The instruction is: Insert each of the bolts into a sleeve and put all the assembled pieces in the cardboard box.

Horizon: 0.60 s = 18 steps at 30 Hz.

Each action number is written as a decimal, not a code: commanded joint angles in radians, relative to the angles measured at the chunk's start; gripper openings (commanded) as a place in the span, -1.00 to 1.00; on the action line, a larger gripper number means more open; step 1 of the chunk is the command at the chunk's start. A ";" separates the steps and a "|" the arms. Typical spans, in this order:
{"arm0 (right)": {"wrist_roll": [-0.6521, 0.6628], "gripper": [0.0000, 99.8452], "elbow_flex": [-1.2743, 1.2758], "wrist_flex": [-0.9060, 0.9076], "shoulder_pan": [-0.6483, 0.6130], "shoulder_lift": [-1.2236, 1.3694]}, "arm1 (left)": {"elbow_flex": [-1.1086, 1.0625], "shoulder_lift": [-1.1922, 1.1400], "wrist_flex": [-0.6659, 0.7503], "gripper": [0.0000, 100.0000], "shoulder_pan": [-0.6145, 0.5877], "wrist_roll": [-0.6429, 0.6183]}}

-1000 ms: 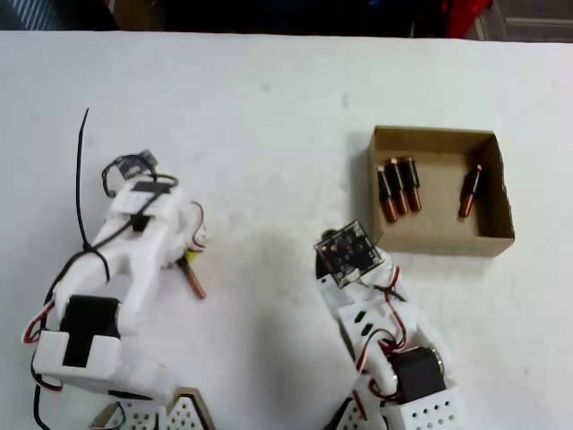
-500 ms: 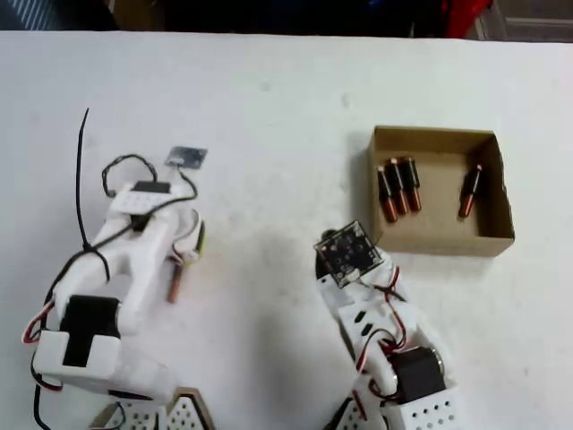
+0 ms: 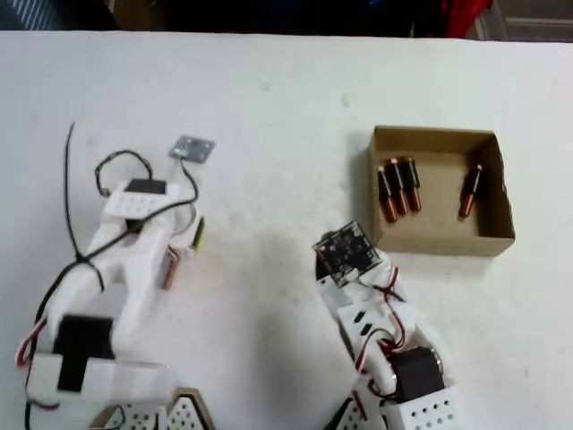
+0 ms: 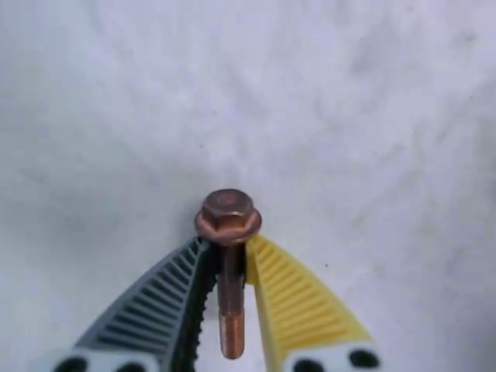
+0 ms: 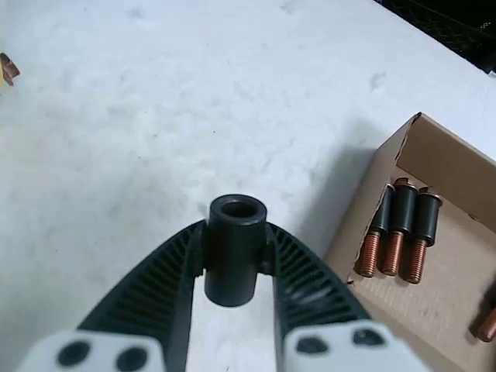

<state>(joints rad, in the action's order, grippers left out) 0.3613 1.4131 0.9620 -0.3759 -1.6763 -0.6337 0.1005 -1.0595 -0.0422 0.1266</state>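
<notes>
Over the last second your left arm has rolled its wrist and drawn back a little. The bolt [image 4: 228,271], which slanted out from under the arm, now lies nearly in line with it. Your left hand [image 4: 226,246] is clenched on the bolt's shank, with the head out past the fingertips, above the bare surface [image 3: 269,107]. Your right arm has not moved. Your right hand [image 5: 235,231] grips a black sleeve [image 5: 235,256], its open bore facing the wrist camera, close to the cardboard box [image 3: 439,215]. I judge you are lining the bolt up for that bore. The box holds assembled pieces [image 3: 398,190]: three lie side by side toward its left wall, and a lone piece [image 3: 470,192] lies apart toward the right.
</notes>
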 commanded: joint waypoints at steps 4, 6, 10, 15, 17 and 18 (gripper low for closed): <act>0.000 -0.97 -0.008 -0.019 -0.079 -0.010 | 0.025 0.282 -0.063 -0.96 0.013 0.005; -0.002 -0.97 -0.008 -0.021 -0.085 -0.010 | 0.025 0.352 -0.077 -0.96 0.013 0.005; -0.008 -0.97 0.008 -0.088 -0.085 -0.008 | 0.025 0.495 -0.077 -0.96 0.024 0.005; -0.009 -0.97 0.071 -0.216 -0.088 -0.008 | 0.026 0.641 -0.072 -0.96 0.140 -0.002; -0.009 -0.97 0.089 -0.252 -0.114 -0.008 | 0.025 0.682 -0.048 -0.96 0.200 -0.068; -0.009 -0.97 0.094 -0.262 -0.133 -0.008 | 0.025 0.696 -0.028 -0.96 0.217 -0.123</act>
<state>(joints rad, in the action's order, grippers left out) 0.3613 1.5113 0.7595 -0.4710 -1.6763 -0.6352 0.7158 -1.1270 0.1005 0.1051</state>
